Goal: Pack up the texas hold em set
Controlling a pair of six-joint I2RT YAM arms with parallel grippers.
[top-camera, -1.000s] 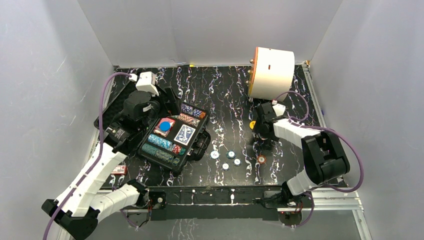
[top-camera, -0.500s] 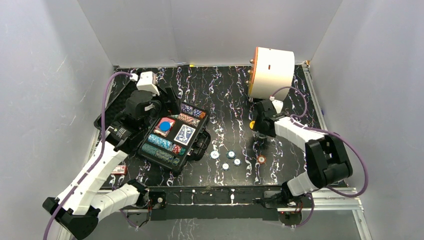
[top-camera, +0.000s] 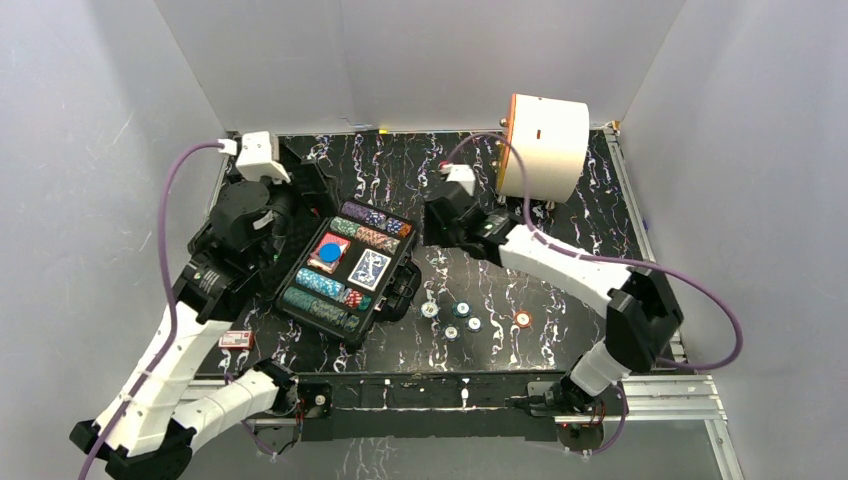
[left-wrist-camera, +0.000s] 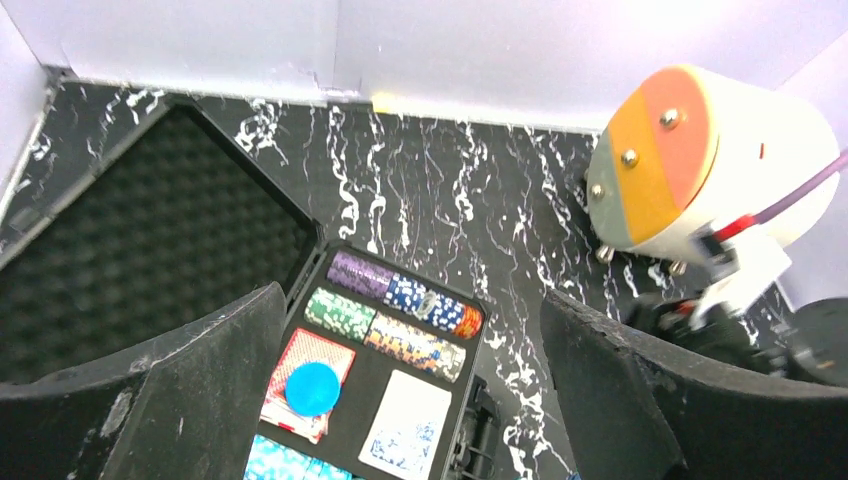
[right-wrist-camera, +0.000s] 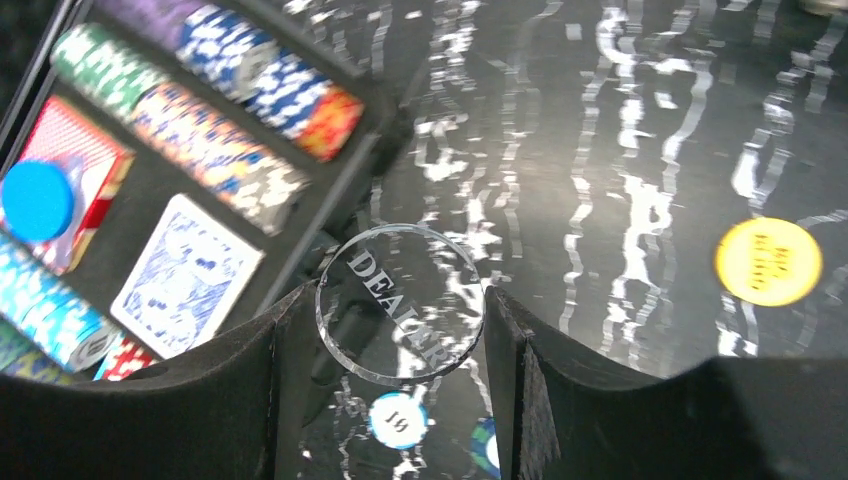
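The black hard-plastic case (top-camera: 398, 292) lies open on the left half of the table (top-camera: 400, 165). Its lid, lined with dimpled dark foam (left-wrist-camera: 150, 250), is folded back toward the far left corner. The tray holds ridged rows of multicoloured poker chips (left-wrist-camera: 415, 345) lying on edge along its far and near sides. Between the rows sit a red card deck (left-wrist-camera: 335, 355) and a blue card deck (top-camera: 369, 268), side by side. A flat round blue button (top-camera: 329, 252) rests on the red deck.

The right gripper (right-wrist-camera: 398, 300) pinches a clear, glassy dealer button (right-wrist-camera: 400, 325) by its rim. The button is a thin disc lettered DEALER, held above the table just off the case's right-hand rim. Below it, toward the middle of the near edge, a few loose chips (top-camera: 462, 309) lie flat and apart from one another. A smooth yellow disc (right-wrist-camera: 768, 262) lies flat on the bare surface, well apart from the case.

The left gripper (left-wrist-camera: 415, 305) hangs above the open case with its matte black fingers (left-wrist-camera: 200, 400) spread wide, holding nothing.

The table is glossy black with white marble-like veins. A large white cylinder (top-camera: 545, 145) with a bolted orange face lies on its side near the far right corner.
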